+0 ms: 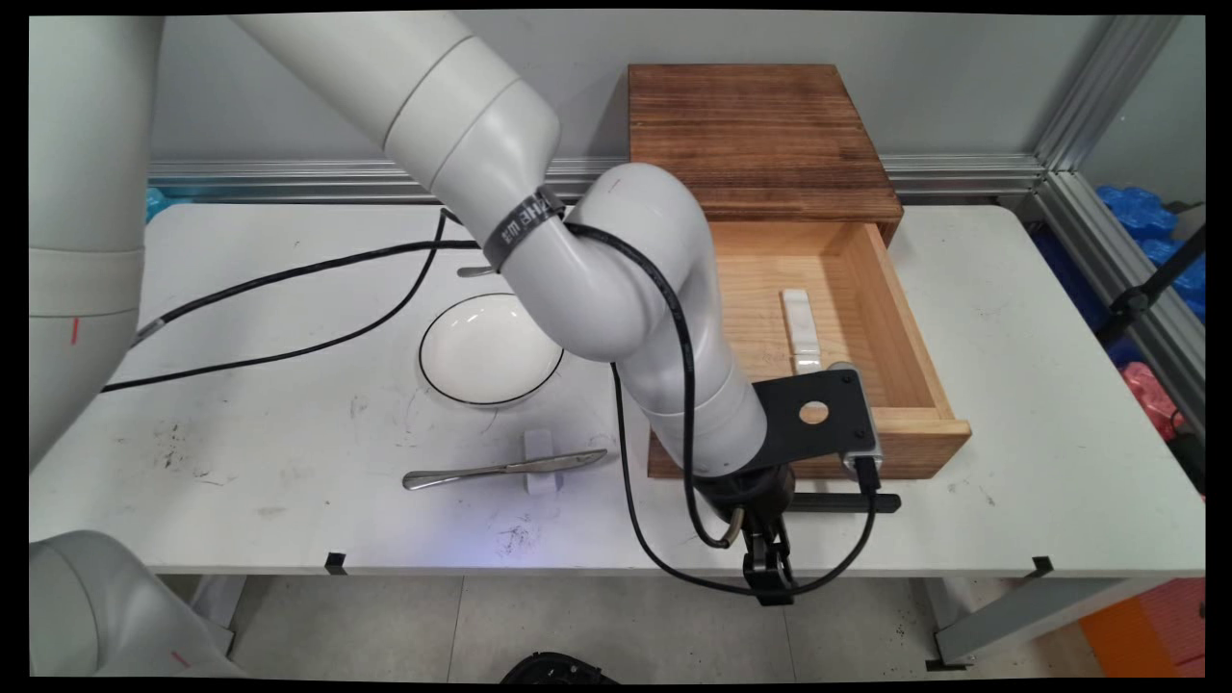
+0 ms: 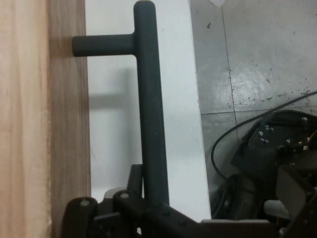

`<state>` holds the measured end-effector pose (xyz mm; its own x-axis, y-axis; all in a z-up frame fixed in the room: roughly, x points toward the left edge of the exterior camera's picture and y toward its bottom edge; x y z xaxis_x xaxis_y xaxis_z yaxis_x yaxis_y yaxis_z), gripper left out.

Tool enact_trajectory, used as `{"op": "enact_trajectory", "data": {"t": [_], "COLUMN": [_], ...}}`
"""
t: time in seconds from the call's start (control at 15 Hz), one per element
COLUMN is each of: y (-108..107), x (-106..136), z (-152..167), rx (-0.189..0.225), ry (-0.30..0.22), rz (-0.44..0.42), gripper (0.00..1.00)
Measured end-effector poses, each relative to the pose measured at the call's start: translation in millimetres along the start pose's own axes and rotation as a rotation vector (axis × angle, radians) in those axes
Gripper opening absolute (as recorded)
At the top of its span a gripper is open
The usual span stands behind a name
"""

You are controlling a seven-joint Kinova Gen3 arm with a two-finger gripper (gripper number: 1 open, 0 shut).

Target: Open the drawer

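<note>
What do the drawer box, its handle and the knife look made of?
Drawer: pale unfinished-looking wood, visible grain; the cabinet top is a darker stained wood. Drawer handle: matte black bar, probably painted metal, possibly plastic. Knife: shiny silver with reflections, likely stainless steel.

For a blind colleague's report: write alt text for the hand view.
A black bar handle on a wooden drawer front runs up the frame, its lower end passing into the gripper. White table edge and grey floor lie to the right.
</note>
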<state>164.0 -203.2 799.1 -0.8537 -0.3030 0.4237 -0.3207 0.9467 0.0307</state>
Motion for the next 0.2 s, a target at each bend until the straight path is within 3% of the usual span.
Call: {"op": "enact_trajectory", "data": {"t": [0.2], "y": [-0.7], "x": [0.4], "z": [-1.8], "rx": [0.003], "ry": [0.002], "rz": [-0.001], "gripper": [1.0]}}
